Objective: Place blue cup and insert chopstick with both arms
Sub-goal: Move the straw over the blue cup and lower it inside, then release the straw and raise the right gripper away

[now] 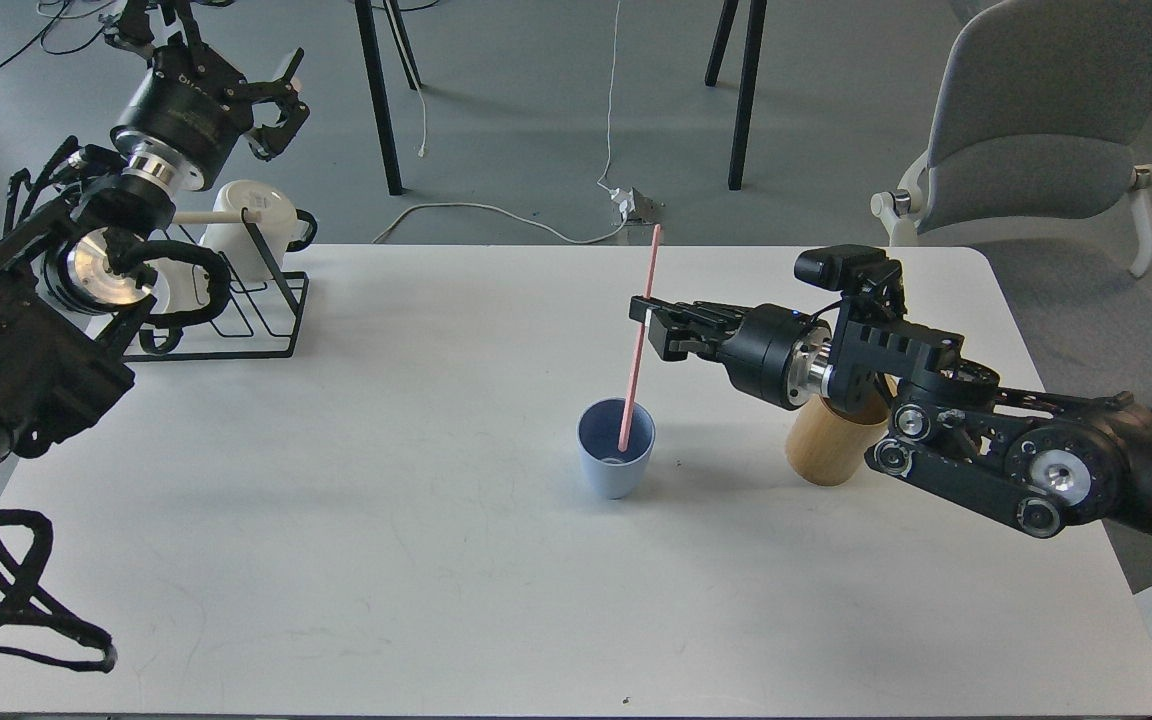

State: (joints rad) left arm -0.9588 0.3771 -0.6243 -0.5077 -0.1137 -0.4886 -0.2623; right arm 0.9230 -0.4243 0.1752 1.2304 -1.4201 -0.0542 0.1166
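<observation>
The light-blue cup (616,460) stands upright near the middle of the white table (436,560). The pink chopstick (639,335) stands almost upright, its lower end inside the cup. My right gripper (648,325) reaches in from the right and is shut on the chopstick at about mid-length, above and slightly right of the cup. My left gripper (276,95) is raised at the far left above the black wire rack, open and empty, far from the cup.
A tan bamboo cylinder (826,445) stands right of the cup, partly hidden by my right arm. A black wire rack (236,320) with white mugs (251,225) and a pale rod sits at the table's back left. A grey chair (1046,130) stands beyond the right edge.
</observation>
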